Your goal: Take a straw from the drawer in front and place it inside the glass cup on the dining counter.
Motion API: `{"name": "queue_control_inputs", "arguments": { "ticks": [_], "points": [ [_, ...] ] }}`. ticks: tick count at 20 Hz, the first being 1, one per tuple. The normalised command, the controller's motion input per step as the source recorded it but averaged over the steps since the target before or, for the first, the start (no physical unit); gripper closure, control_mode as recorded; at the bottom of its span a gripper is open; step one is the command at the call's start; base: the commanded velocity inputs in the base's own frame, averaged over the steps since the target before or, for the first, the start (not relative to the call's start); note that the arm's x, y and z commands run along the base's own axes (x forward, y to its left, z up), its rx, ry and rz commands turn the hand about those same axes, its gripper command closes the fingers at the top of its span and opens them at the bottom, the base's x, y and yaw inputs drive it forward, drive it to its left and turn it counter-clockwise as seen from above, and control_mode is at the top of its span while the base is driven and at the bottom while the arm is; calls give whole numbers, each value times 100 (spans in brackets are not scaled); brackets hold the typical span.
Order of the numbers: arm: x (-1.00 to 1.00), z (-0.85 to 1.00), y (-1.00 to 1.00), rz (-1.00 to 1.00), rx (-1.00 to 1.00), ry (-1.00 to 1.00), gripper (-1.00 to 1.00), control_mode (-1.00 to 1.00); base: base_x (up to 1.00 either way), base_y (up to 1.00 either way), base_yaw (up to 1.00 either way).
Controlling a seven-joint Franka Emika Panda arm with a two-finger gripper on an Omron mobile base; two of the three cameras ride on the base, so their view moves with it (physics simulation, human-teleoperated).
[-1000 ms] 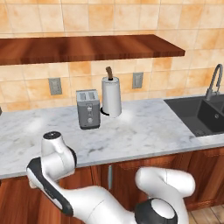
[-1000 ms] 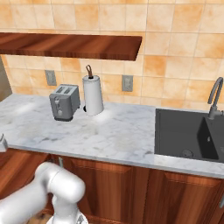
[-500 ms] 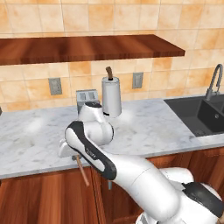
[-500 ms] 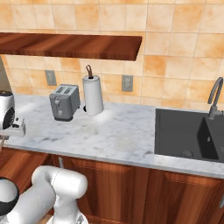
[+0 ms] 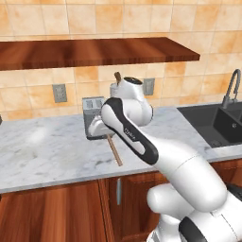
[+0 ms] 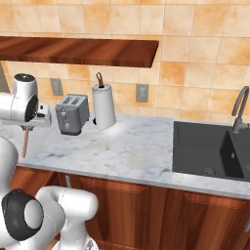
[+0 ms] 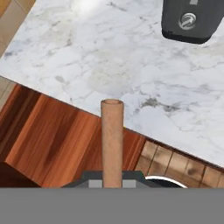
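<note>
From the left base view, your gripper point(image 5: 105, 133) was clamped on the straw point(image 5: 114, 150), which hung toward 5 o'clock over the counter edge. From the right, the straw point(image 6: 25, 142) hung toward 6. In the hand view, the straw point(image 7: 112, 142) ran toward 12, straight out from the closed jaws.

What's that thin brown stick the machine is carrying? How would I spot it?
Find the marble worktop backed by orange tiles, then the grey toaster standing on it. Just in front of the toaster, the gripper holds the straw, which hangs slanting down over the worktop's front edge. It is the scene's one pencil-thin, tan-brown straight stick.
</note>
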Motion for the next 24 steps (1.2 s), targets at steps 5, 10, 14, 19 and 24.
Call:
{"name": "queue_control_inputs", "arguments": {
  "ticks": [5, 10, 14, 19, 24],
  "points": [
    [15, 78, -98, -2, -5, -7, 100, -100, 0, 0, 0],
    [-16, 8, -63, 0, 0, -1, 100, -100, 0, 0, 0],
    [-13, 0, -51, 0, 5, 4, 100, -100, 0, 0, 0],
    [-1, 0, -38, 0, 6, 8, 100, -100, 0, 0, 0],
    [-6, 0, -5, 0, 1, 0, 100, 100, -68, -22, -3]
  ]
}}
